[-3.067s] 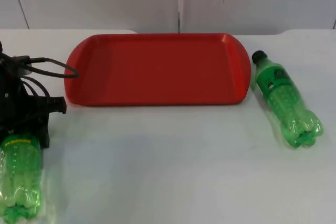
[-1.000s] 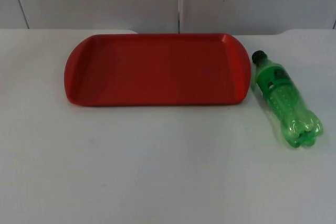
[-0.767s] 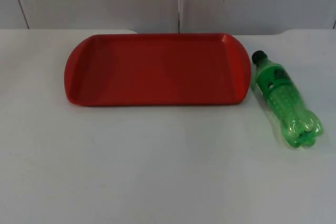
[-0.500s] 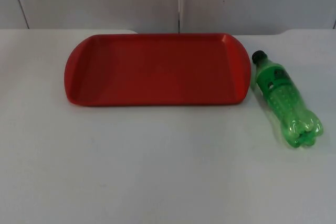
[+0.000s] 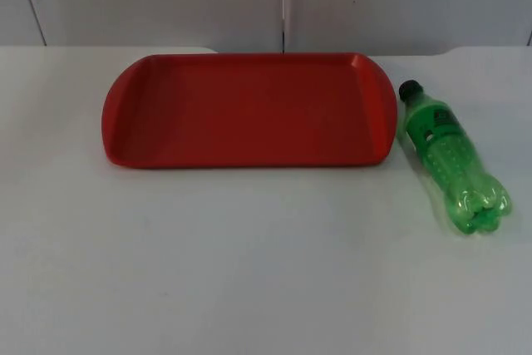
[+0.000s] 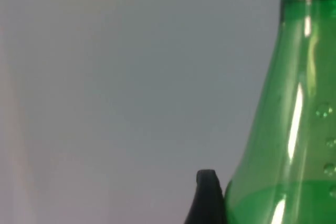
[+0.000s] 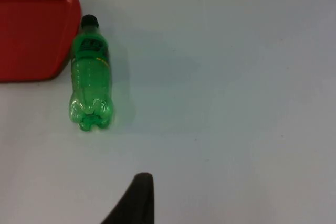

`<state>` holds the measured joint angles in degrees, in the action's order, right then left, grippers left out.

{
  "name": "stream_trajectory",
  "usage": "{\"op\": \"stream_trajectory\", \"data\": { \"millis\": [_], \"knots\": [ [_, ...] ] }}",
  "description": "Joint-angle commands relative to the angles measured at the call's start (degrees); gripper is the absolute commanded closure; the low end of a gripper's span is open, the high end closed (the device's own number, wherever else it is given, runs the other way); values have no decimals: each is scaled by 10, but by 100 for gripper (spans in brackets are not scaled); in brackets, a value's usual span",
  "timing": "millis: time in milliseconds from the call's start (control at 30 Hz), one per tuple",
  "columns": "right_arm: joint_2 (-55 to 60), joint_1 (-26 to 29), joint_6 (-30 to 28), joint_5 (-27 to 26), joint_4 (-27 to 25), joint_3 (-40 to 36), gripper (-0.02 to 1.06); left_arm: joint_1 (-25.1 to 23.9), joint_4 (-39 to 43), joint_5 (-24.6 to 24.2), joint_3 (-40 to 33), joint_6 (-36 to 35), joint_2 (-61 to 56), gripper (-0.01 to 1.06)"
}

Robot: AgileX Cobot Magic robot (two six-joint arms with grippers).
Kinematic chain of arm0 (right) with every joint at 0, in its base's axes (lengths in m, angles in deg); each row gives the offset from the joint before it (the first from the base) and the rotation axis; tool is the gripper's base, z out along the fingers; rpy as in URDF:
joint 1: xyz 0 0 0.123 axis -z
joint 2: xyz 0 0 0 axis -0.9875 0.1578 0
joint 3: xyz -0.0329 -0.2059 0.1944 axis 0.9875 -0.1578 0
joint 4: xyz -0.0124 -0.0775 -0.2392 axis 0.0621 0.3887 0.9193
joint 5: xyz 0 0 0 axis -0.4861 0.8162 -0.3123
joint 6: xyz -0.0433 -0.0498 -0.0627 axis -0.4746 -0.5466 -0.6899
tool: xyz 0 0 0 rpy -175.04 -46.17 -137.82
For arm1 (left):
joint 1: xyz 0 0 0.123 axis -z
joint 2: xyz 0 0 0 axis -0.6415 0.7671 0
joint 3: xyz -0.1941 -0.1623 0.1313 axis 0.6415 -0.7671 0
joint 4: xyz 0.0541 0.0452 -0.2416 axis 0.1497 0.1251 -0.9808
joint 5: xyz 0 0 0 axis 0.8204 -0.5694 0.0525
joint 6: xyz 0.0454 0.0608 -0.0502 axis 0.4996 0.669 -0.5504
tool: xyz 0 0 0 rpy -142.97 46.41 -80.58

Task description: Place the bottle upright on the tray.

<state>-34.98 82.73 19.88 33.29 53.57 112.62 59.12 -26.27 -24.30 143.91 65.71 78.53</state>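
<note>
Top view first: wide white tabletop (image 5: 249, 272), red tray (image 5: 249, 110) set toward the far side, bare inside, nothing standing on it yet. Just off the tray's right end, green bottle (image 5: 449, 155) flat on its side on the tabletop, dark cap pointing to the far edge, lobed base toward the near edge, very close to the tray rim, touching or not hard to call. So, by the look of it, partway through the carrying: no upright bottle on the tray, rest of the carrying, standing up and letting go left to do.

Over to the left wrist view: second bottle (image 6: 294, 129) right up close, green shoulder and neck rising to a dark cap, label's top edge low down. Left pincer (image 6: 215, 203) seemingly clamped on it, one black tip pressed against its side. Exact spot over the tabletop hard to judge.

Right wrist view now: right pincer (image 7: 142, 187) poised above bare tabletop, well apart from the lying bottle, looking across at it and the tray corner (image 7: 31, 35). Waiting, apparently. Wide open.
</note>
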Motion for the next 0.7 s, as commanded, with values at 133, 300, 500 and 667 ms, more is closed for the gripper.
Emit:
{"op": "stream_trajectory", "data": {
  "millis": [133,300,500,667],
  "knots": [
    [-2,3,0,-4,-1,-1,-1,2,203,15,5,-215,43,105],
    [-2,3,0,-4,-1,-1,-1,2,225,38,5,-237,86,105],
    [-2,3,0,-4,-1,-1,-1,2,231,91,5,-253,157,105],
    [-2,3,0,-4,-1,-1,-1,2,279,121,5,-264,209,105]
  ]
}}
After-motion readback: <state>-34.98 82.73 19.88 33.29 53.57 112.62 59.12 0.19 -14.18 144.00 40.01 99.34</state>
